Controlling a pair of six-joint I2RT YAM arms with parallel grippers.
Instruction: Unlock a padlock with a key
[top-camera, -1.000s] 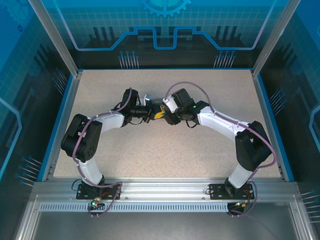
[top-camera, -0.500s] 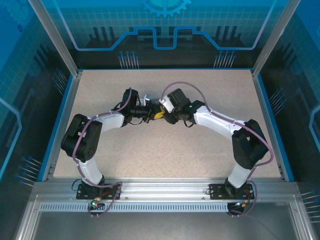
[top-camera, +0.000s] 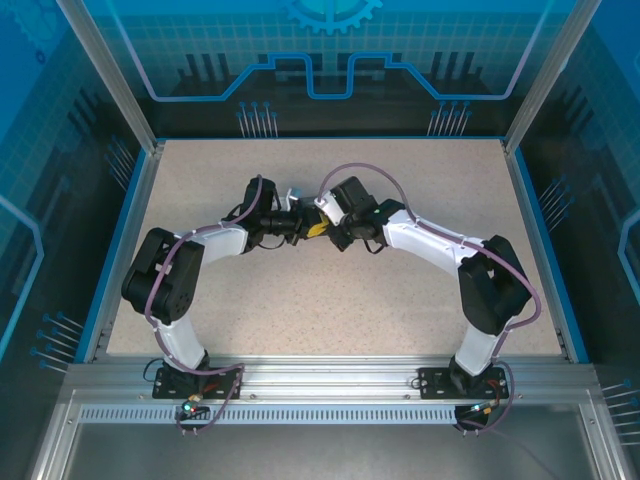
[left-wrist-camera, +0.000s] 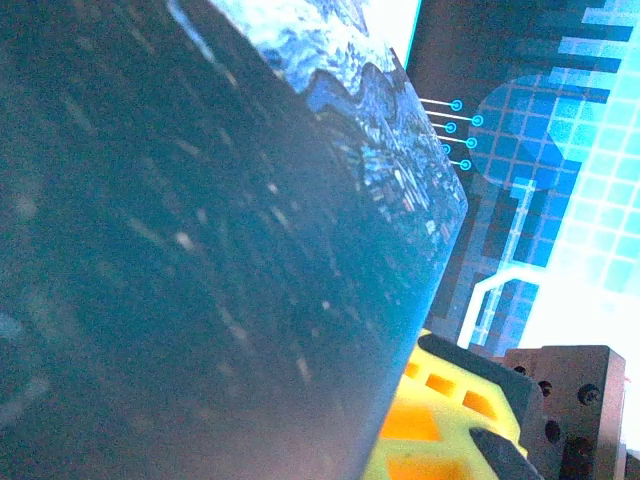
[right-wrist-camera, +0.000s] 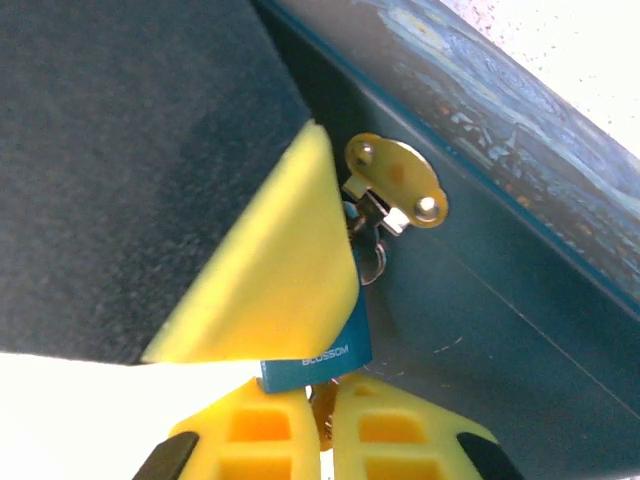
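Padlock (right-wrist-camera: 318, 357) hanging from box (right-wrist-camera: 480, 300) hasp (right-wrist-camera: 395, 190); right tool (right-wrist-camera: 320, 392) pinched on key (right-wrist-camera: 321, 408); left tool (top-camera: 298, 224) clamping box.

Mid-surface (top-camera: 330, 330): left hand (top-camera: 303, 226) left of box (right-wrist-camera: 480, 300), right hand (right-wrist-camera: 320, 415) right. Padlock (right-wrist-camera: 318, 352) hangs below hasp (right-wrist-camera: 395, 182) on box wall, just above right hand's fingertips
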